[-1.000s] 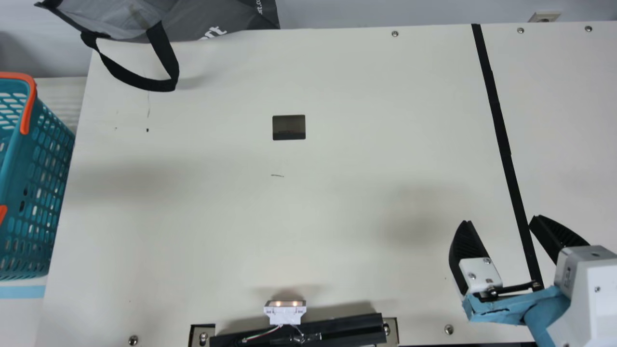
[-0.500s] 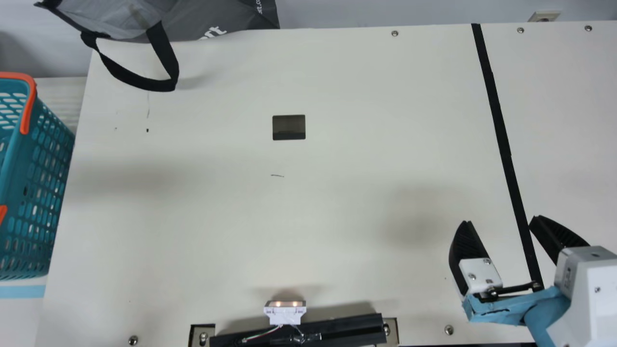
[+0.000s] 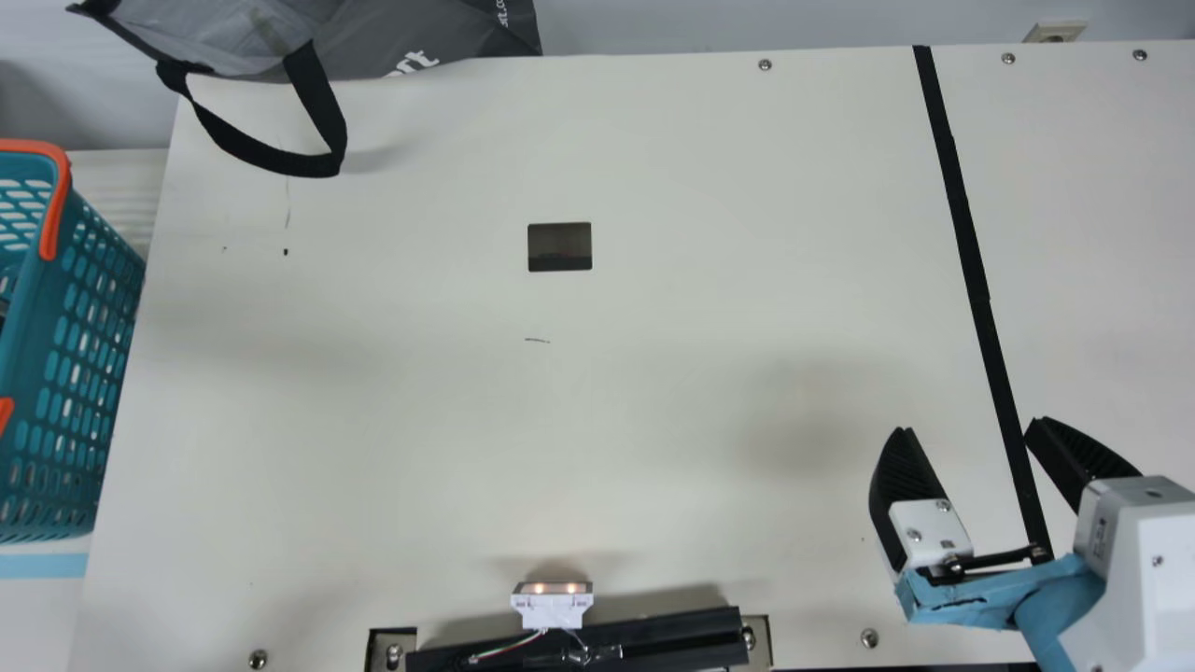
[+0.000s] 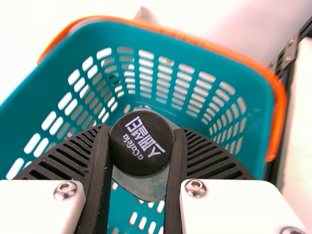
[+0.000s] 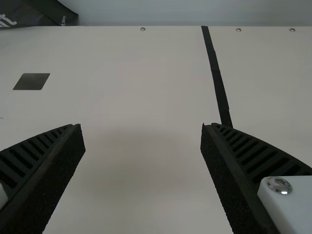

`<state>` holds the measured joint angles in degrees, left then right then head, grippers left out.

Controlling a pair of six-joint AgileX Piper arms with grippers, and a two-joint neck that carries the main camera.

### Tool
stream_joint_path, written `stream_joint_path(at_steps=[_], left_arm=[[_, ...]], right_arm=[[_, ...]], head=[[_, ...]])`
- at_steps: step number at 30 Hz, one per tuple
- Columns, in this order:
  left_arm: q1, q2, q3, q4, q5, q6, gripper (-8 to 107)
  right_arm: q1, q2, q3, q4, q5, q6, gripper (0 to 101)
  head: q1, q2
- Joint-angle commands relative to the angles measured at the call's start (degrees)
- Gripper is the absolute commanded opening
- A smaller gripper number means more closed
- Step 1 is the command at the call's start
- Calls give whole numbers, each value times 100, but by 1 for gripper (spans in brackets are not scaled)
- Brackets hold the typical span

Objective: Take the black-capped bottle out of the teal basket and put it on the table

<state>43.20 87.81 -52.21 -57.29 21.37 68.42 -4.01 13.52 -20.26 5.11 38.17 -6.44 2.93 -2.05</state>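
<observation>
Though seemingly inside teal basket [image 3: 35,345], bottle [image 4: 141,153] snug in left pincer [image 4: 141,129]; right pincer [image 3: 969,426] agape, empty.

From high on the neck, the cream table [image 3: 653,392] is being looked down on steeply in the main view, the widest. In the left wrist view, the teal basket [image 4: 219,66] is being looked into from close above, past the left gripper [image 4: 142,129]. In the right wrist view, the table is being viewed at a shallower slant, beyond the right gripper [image 3: 971,427]. The basket is being shared by the main and left wrist views; the black strip [image 5: 215,68] ahead of the right gripper, by the main and right.
</observation>
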Motion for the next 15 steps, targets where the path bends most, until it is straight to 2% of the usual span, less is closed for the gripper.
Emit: stream_joint_path(at_steps=[1,15], left_arm=[[-20,-193,-92,453,90,-522,0],[-247,-883,-975,1903,739,-2391,0]], right_arm=[[0,0,0,0,0,0,91],[0,0,0,0,0,0,91]], head=[[-21,47],[-21,47]])
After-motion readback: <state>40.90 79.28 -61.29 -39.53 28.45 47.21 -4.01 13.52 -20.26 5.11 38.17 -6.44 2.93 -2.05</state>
